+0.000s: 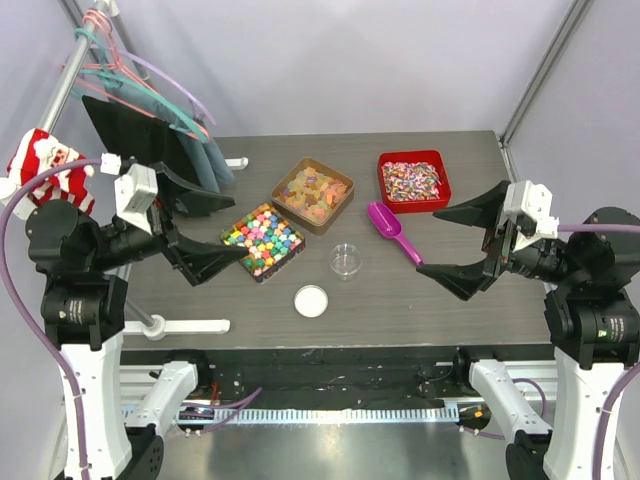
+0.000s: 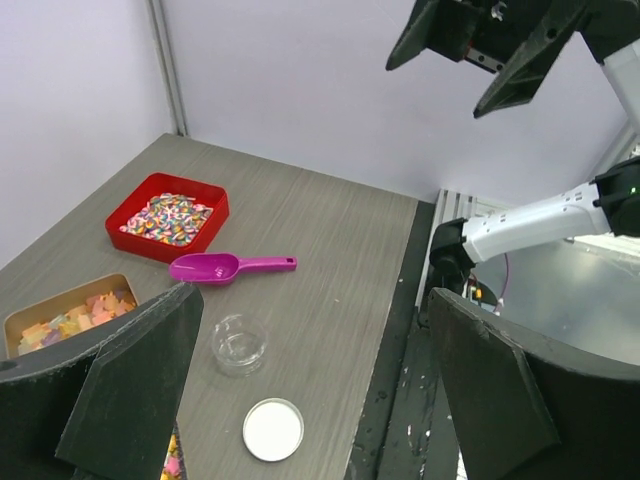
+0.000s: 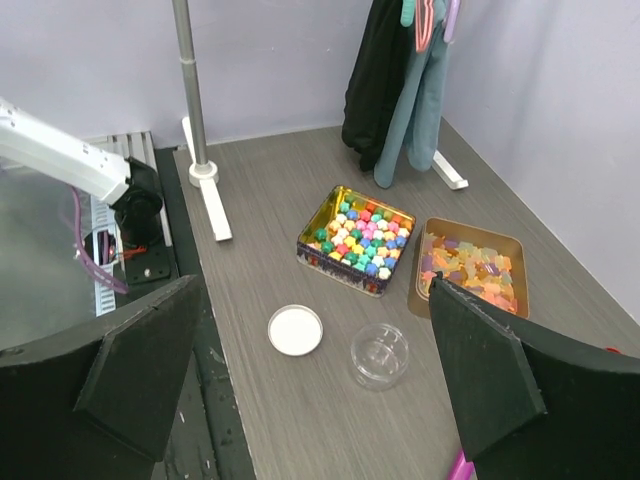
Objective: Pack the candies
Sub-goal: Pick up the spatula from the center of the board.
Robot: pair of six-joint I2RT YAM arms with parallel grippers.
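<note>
Left of centre on the grey wood-grain tabletop [image 1: 400,312], loose in a shallow tin [image 3: 335,270]: the candies [image 1: 262,238], small star-shaped pieces in pink, yellow, green, blue and orange, matte, roughly one layer deep. Tin near-square, so hardly any long axis. Set diamond-wise, one corner toward the arm bases, another toward the far edge. Gold and glossy on the inner wall, dark and patterned outside, possibly printed metal.

Just beyond it, a tan rectangular tray [image 1: 337,211] of pale orange-yellow gummy pieces. Farther right, a red square tray [image 1: 415,207] of speckled sweets. Between red tray and right arm, a magenta plastic scoop [image 1: 393,232], bowl toward the far side, handle slanting to the near right. Beside the tin's right corner, a clear round cup [image 1: 345,260], upright. Nearer the front edge, a flat white disc [image 1: 311,300].

Left gripper [image 1: 240,228] by the tin's left corner, jaws spread wide, holding nothing. Right gripper [image 1: 430,243] just right of the scoop, jaws likewise wide apart and bare.
</note>
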